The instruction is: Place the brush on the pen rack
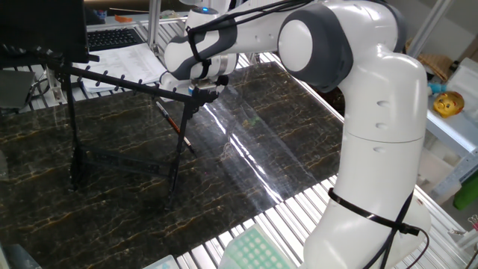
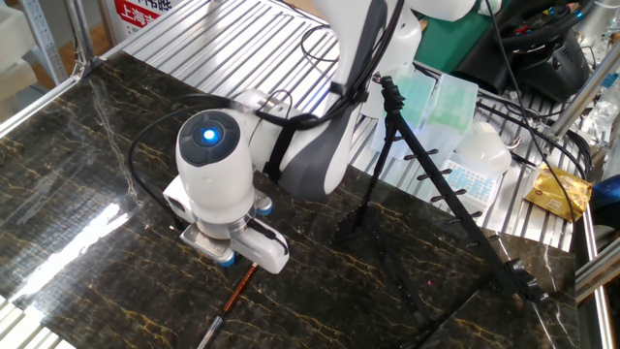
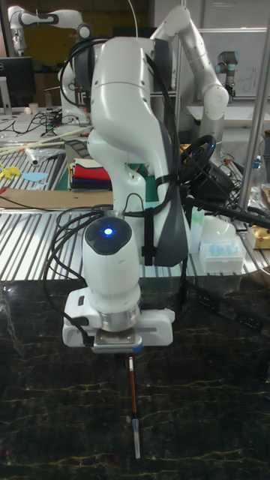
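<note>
Gripper (image 1: pixel 200 88) in one fixed view hangs low at the near end of the rack's (image 1: pixel 112 80) top bar — its fingers are hidden behind the bar and wrist, so I cannot tell how far apart they stand. The brush (image 1: pixel 173 125) lies flat on the dark marble table (image 1: pixel 284 149), slanting past the rack's right leg.

From the other fixed view, the gripper (image 2: pixel 232 260) points straight down over the upper end of the brush (image 2: pixel 231 301); the fingers are covered by the hand's body. The rack (image 2: pixel 441 189) stands well to the right.

Tall fixed view: the gripper (image 3: pixel 118 349) sits just above the brush (image 3: pixel 133 401), which runs toward the camera — red-orange part nearest the gripper. Jaw opening hidden here too.
</note>
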`<action>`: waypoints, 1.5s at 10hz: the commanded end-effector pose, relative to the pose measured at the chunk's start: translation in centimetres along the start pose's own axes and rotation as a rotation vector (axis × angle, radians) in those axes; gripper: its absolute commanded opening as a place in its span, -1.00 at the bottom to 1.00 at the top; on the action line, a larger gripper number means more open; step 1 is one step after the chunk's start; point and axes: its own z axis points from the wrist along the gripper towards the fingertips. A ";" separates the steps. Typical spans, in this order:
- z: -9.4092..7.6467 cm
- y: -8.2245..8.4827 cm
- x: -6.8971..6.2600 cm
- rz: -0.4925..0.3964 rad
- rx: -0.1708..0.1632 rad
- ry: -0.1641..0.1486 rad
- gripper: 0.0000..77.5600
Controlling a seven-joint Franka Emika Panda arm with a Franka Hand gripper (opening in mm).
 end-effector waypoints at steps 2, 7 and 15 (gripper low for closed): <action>0.0 0.0 -0.1 -0.001 0.000 -0.010 -1.00; 0.3 0.1 -0.1 -0.002 -0.001 -0.020 -1.00; 0.2 0.6 -0.2 -0.003 0.006 -0.014 -1.00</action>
